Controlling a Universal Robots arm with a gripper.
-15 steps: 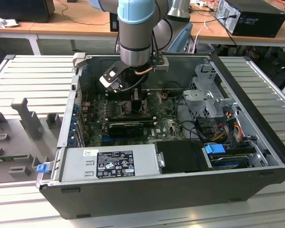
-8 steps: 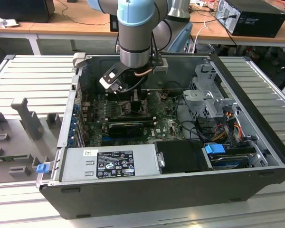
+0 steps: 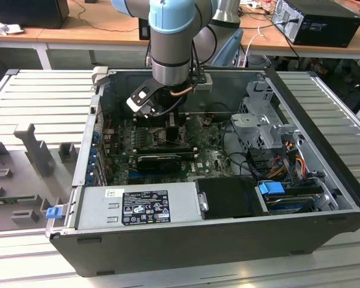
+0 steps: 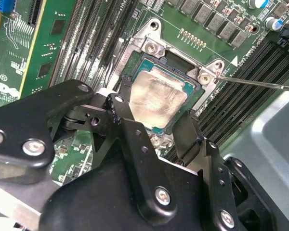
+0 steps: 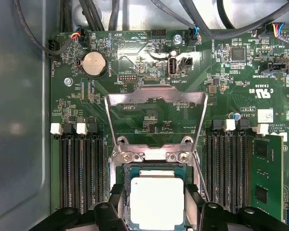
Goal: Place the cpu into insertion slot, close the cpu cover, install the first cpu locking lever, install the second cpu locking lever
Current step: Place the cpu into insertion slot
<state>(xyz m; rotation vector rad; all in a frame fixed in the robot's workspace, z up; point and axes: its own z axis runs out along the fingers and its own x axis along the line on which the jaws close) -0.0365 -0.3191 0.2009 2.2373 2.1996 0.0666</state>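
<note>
So, the cpu point(image 5: 156, 204) lies flat in the insertion slot point(image 5: 155, 167), pale metal face up, its visible edges square to the slot's frame in both wrist views. My gripper point(image 5: 154, 192) straddles it. The fingers point(image 5: 116, 195) are open, standing apart on either side of the chip.

I judge the placing step to be at its delicate end. Doing it well means no downward push. The chip should settle level under its own weight, and any withdrawal should be even on both sides so neither finger drags a corner. The edge nearest the gripper body is hidden, so I would not trust the seating on that side from these views alone.

The cpu cover point(image 5: 156, 99) is swung open, hinged back away from the chip with its window frame clear. A thin locking lever point(image 4: 260, 83) angles out over the memory slots point(image 5: 82, 178). In the exterior view the arm reaches down into the open computer case point(image 3: 198, 240), which lies on the ribbed grey worktop point(image 3: 42, 96).
</note>
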